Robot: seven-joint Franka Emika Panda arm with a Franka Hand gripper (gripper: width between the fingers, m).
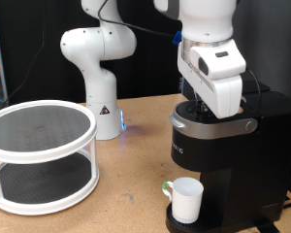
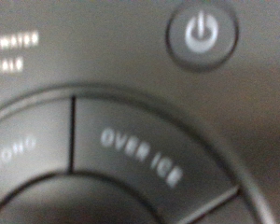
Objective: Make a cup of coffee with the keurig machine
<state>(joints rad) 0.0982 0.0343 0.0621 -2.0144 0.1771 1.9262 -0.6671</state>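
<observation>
The keurig machine (image 1: 223,160) stands at the exterior view's right, its lid down; the cup (image 1: 186,199) sits on the drip tray beneath its spout, handle toward the exterior view's left; the gripper (image 1: 210,109) hangs just above the machine's top panel, and whether its fingers are spread or pressed together cannot be told; the wrist view shows the power button (image 2: 202,35) and an "OVER ICE" button (image 2: 145,161) very close; the brew-button step seems in hand, calling for a short, well-aimed press; a white two-tier turntable (image 1: 41,155) stands well apart from the machine.
</observation>
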